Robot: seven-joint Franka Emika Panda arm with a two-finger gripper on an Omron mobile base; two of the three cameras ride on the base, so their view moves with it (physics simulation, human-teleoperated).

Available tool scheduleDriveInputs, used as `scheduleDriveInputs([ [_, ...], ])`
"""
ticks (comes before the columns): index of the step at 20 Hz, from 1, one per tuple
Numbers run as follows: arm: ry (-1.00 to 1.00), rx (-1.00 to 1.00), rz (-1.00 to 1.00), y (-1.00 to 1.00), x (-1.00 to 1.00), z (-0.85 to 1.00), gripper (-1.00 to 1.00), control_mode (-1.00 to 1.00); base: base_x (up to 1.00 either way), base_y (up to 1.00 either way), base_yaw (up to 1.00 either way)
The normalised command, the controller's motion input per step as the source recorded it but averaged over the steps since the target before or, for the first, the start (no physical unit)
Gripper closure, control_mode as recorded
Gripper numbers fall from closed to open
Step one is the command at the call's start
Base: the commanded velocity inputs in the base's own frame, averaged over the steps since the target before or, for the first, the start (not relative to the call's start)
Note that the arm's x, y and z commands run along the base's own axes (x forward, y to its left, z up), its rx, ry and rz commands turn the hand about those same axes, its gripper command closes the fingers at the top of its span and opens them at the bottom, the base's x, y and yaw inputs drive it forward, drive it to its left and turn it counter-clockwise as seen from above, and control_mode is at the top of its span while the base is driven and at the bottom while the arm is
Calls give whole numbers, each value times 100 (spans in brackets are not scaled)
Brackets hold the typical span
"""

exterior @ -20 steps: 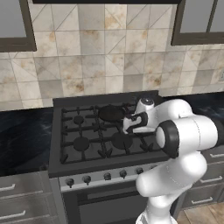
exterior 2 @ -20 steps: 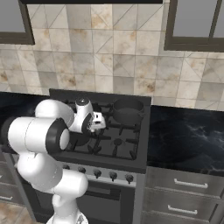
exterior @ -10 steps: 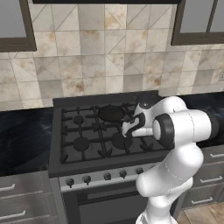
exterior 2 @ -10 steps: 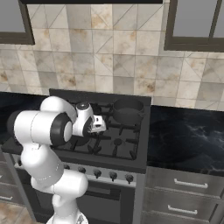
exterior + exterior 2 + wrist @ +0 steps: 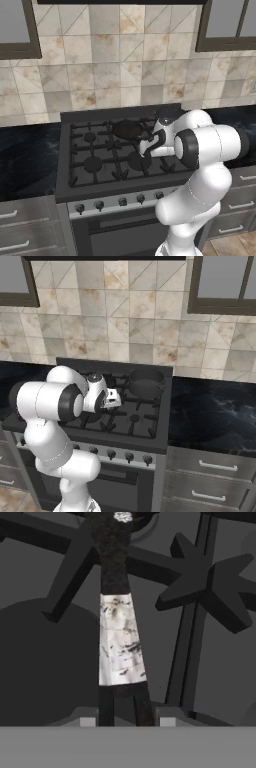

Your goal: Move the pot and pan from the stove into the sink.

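The black pan [image 5: 127, 130] rests on a back burner of the stove [image 5: 85, 186]. Its straight handle [image 5: 113, 567] points toward my hand and ends in a black tip after a pale marbled band [image 5: 120, 640]. My gripper [image 5: 127, 719] is at that tip, low over the grates, with one finger pressed against each side, shut on the handle. From the base cameras the gripper [image 5: 146, 146] [image 5: 116, 400] sits right of the pan, over the stove's middle. The dark pot [image 5: 146, 381] [image 5: 169, 112] stands on the back right burner, apart from the hand. The sink is out of view.
Black marbled counter [image 5: 215, 406] runs right of the stove, and more of it [image 5: 25, 155] runs left. A row of knobs [image 5: 127, 456] lines the grey front strip. Tiled wall and upper cabinets [image 5: 227, 25] stand behind. Raised cast-iron grates [image 5: 200, 572] surround the handle.
The jaws stood wide open a second ago and have closed onto the pan's handle. The elbow has swung slightly; the pan and pot have not moved.
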Motion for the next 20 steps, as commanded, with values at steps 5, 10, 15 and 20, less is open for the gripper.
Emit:
scheduleDriveInputs([
  [5,0,1,0,0,0,3,100,-100,0,0,0],
  [10,-1,4,-1,0,-5,52,100,-100,0,0,0],
  [15,-1,2,1,0,-27,86,100,-100,0,0,0],
  [20,-1,0,6,0,-47,81,100,-100,0,0,0],
])
